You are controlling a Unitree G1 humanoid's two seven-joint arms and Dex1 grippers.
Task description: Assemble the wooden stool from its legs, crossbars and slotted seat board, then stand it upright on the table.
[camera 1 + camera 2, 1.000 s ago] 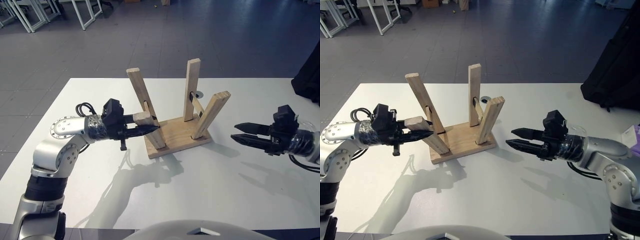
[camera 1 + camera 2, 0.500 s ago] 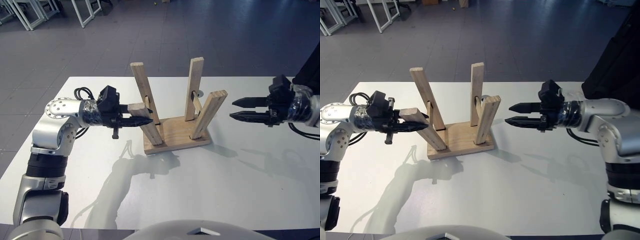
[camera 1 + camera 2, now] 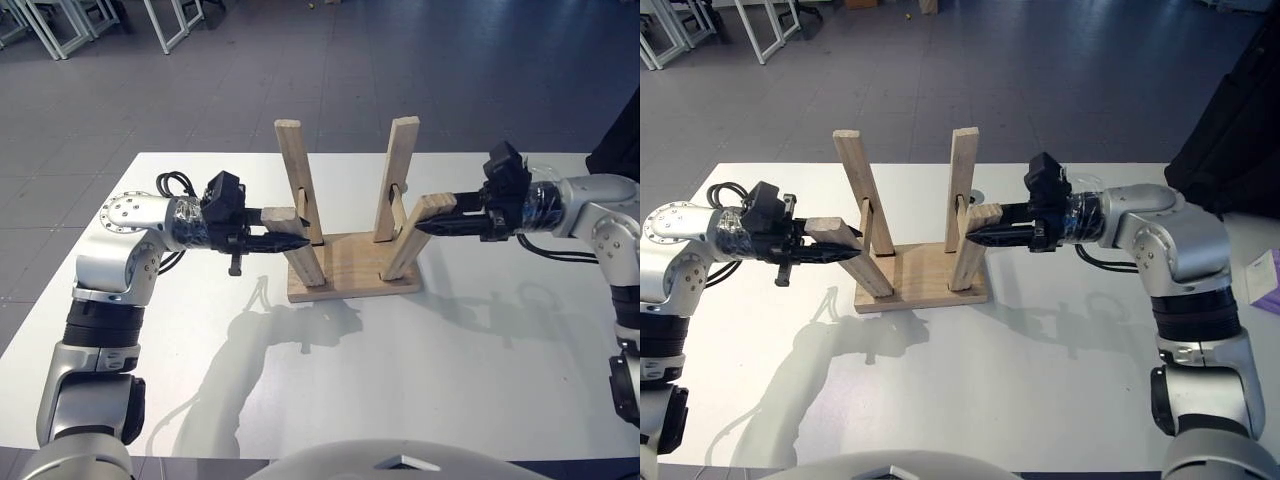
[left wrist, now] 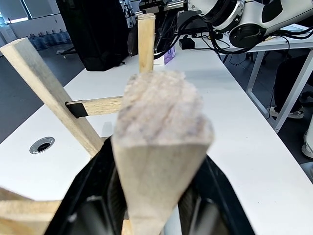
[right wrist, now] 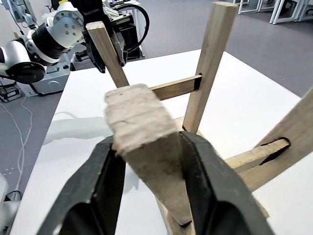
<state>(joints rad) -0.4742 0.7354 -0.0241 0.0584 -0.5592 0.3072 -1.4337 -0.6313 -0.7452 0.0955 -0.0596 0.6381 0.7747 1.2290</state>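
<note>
At desk (image 3: 480, 350) centre, inverted stool (image 3: 352, 272) gripped by its near legs (image 3: 408, 248), left gripper (image 3: 290, 243) and right gripper (image 3: 425, 227) each clenched on one; risks popping joints loose through uneven turning

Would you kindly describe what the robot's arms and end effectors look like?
Both the left arm and right arm have rounded silver shells with black joint bands. Each wrist is wrapped in glossy tape and carries a black camera box, with black cables looping nearby. The left end effector and right end effector each have two black, tapered, pointed fingers.
</note>
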